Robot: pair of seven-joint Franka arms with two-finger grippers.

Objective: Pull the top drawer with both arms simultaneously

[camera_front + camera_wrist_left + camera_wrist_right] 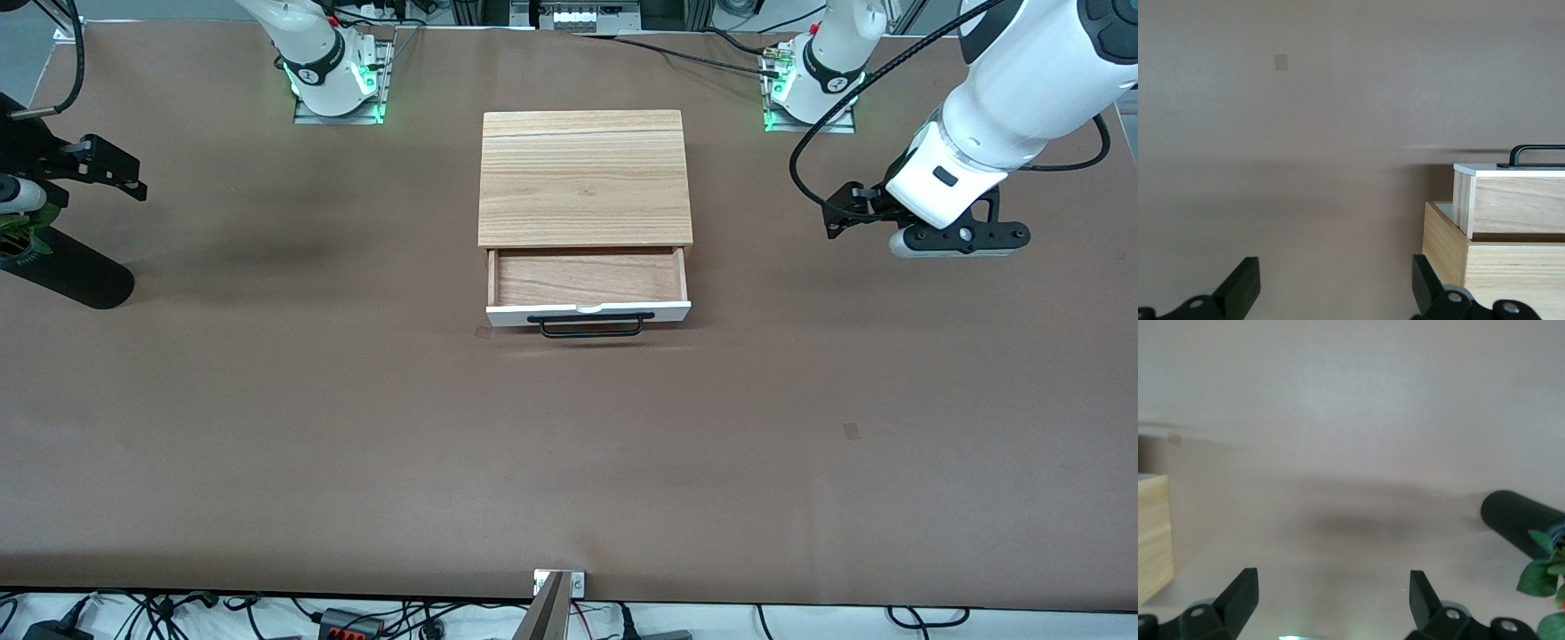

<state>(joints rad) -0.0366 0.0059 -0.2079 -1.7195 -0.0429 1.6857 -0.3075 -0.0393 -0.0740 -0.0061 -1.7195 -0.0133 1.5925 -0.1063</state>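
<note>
The top drawer [589, 280] stands pulled partway out of the wood-topped cabinet [585, 176], showing its light-wood inside, white front panel and black bar handle [591, 322]. My left gripper [840, 212] hangs open and empty above the table beside the cabinet, toward the left arm's end. In the left wrist view my left gripper [1335, 288] is open, with the drawer [1518, 200] and its handle [1538, 152] to one side. My right gripper [116, 171] is open and empty over the table toward the right arm's end. It also shows open in the right wrist view [1331, 600], apart from the cabinet [1151, 533].
A black cylinder [76, 274] with green plant leaves [22, 236] lies under the right arm; it shows in the right wrist view [1518, 520] too. The brown table [356, 427] spreads wide in front of the drawer. A small mount [558, 582] sits at the table's near edge.
</note>
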